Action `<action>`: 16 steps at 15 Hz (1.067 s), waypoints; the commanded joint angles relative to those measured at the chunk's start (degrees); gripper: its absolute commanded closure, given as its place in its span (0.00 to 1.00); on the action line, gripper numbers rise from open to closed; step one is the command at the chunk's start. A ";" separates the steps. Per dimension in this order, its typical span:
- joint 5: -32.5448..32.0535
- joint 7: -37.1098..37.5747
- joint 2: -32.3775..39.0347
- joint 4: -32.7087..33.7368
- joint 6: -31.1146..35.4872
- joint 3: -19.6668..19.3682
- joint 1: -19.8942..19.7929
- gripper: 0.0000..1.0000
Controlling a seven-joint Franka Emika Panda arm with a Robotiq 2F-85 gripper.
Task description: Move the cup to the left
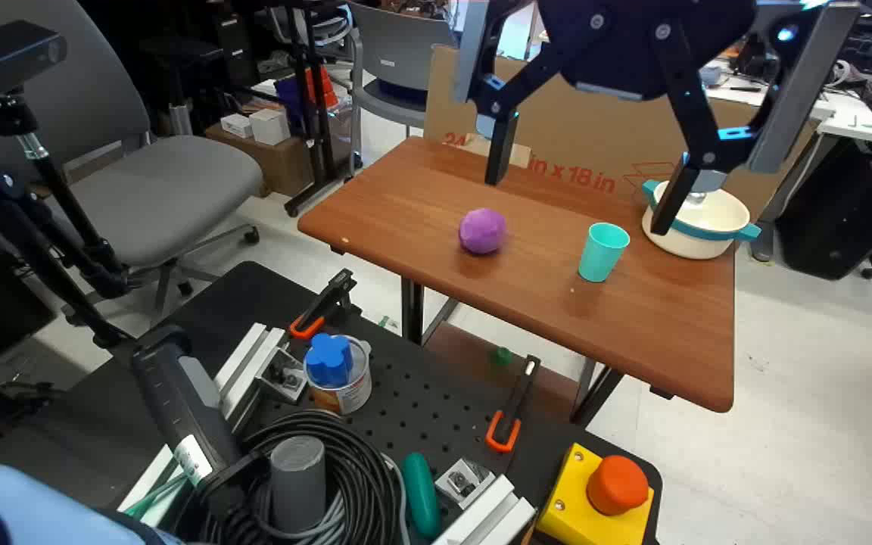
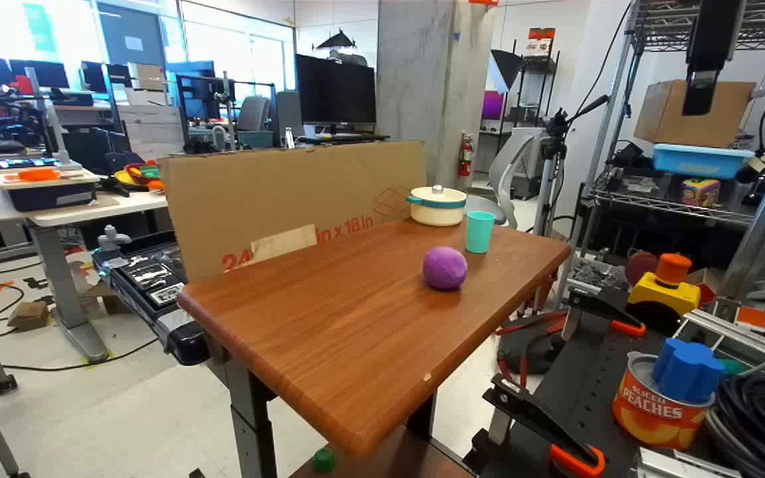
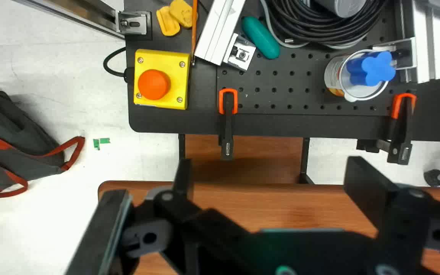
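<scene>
Hanging with jaws spread — the gripper (image 1: 578, 200), cup (image 1: 602, 253) upright.

- Cup (image 1: 602, 253): teal, plain, smooth-sided, tapering slightly to a narrower base.
- Upright, mouth up, part of the inner wall showing.
- Stands on the brown wooden table (image 1: 406, 204); seen in both exterior views.
- Position: between purple ball (image 1: 482, 231) and cream lidded pot (image 2: 437, 211), apart from both, toward the pot's end.

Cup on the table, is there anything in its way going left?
The ball: in both exterior views it sits left of the cup, apart from it, and could block a long straight slide.
</scene>
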 commanded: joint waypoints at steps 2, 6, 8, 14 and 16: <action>0.03 0.01 0.00 0.07 -0.10 0.03 0.01 0.00; 0.03 0.01 0.00 0.07 -0.10 0.03 0.01 0.00; 0.83 1.84 2.60 1.38 0.57 0.15 -0.06 0.00; 4.15 5.04 16.46 6.98 11.45 -1.72 0.02 0.00; 4.58 6.03 22.89 9.54 15.70 -1.31 0.02 0.00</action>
